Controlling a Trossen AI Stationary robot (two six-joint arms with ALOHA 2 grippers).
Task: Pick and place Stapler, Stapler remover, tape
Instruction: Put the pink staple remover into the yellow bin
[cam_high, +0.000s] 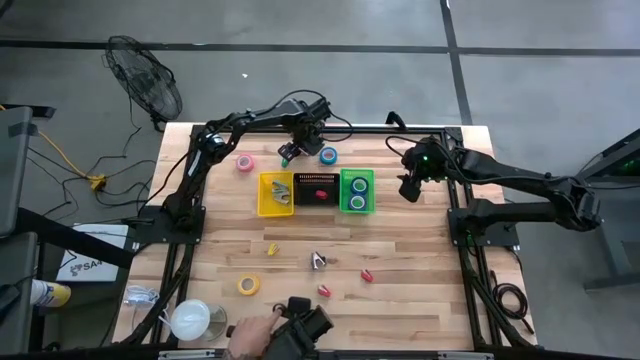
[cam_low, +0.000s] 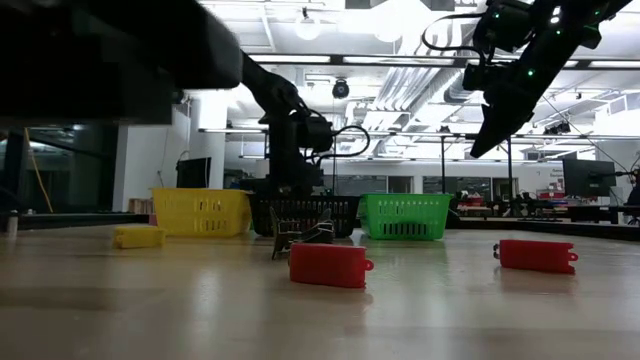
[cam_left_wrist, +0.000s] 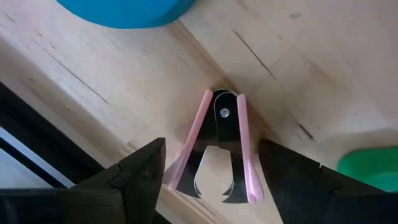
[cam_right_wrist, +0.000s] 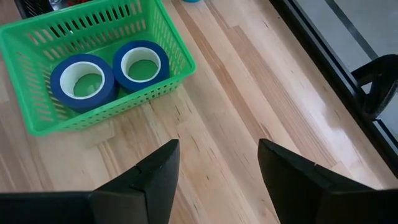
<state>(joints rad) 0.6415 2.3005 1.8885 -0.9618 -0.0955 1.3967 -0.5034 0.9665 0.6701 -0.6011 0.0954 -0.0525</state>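
Wooden counter seen from above, three bins set in a row near the far middle: yellow bin, black bin, green bin. Two blue tape rolls are seen lying flat side by side in the green bin. A red stapler is seen in the black bin. Several pale grey-green items in the yellow bin cannot be identified.

Left gripper is held low behind the yellow bin, jaws spread, on either side of a pink-handled remover lying on the wood; contact cannot be confirmed. A blue roll lies just beside it, and a pink roll lies farther left.

Right gripper is raised just right of the green bin, jaws spread, nothing held.

On the near half are seen a yellow roll, a small yellow stapler, a metal remover, and two red staplers. A clear container with a round white top sits at the near left corner. A person's hand is seen at the near edge.

No readable writing is made out on the task items.
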